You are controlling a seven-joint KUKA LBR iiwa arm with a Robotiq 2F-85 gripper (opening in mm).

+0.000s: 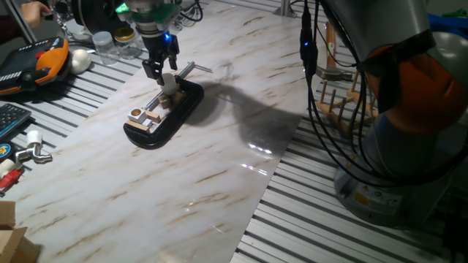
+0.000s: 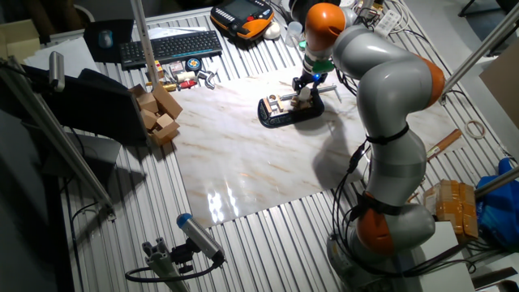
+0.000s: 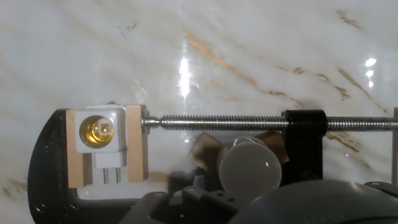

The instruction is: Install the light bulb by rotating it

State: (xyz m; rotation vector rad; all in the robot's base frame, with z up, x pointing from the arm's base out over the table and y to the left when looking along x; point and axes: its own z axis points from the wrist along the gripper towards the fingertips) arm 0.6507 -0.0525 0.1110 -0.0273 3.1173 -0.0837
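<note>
Nearest the hand camera, the light bulb is seen just below the clamp's threaded rod, right of the white socket held between wooden blocks. Whether the gripper is clamped on the bulb cannot be told. Open marble board lies near and right of the black clamp; its right edge meets the slatted table. Clutter is seen at the far left: keyboard, pendant.
</note>
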